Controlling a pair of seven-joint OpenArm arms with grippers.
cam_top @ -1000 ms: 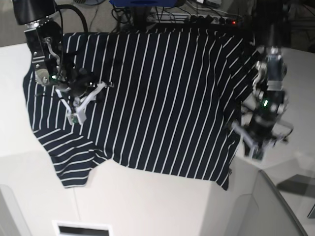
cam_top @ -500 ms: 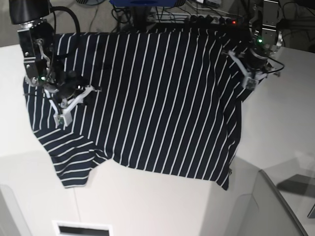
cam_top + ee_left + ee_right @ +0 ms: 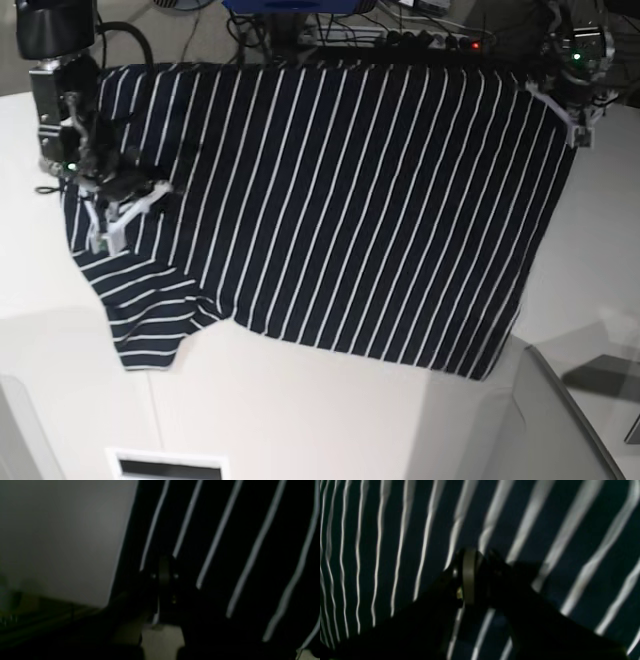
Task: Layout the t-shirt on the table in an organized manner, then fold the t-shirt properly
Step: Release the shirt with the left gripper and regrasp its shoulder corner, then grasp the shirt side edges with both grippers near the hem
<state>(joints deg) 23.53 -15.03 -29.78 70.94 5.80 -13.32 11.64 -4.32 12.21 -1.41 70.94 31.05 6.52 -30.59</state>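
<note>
The left tool point(image 3: 577, 120), at the far right corner in the base view, is pinched closed on the edge of the dark navy cloth t-shirt with thin white stripes point(image 3: 330, 200). The right tool point(image 3: 115, 215) is nearly closed, its white fingers point(image 3: 140, 205) down on the shirt near the sleeve; a grip cannot be made out. No label or writing is readable. The shirt lies spread flat on the smooth white surface point(image 3: 300, 410). Cables point(image 3: 400, 25) and a blue object point(image 3: 295, 6) sit behind.
</note>
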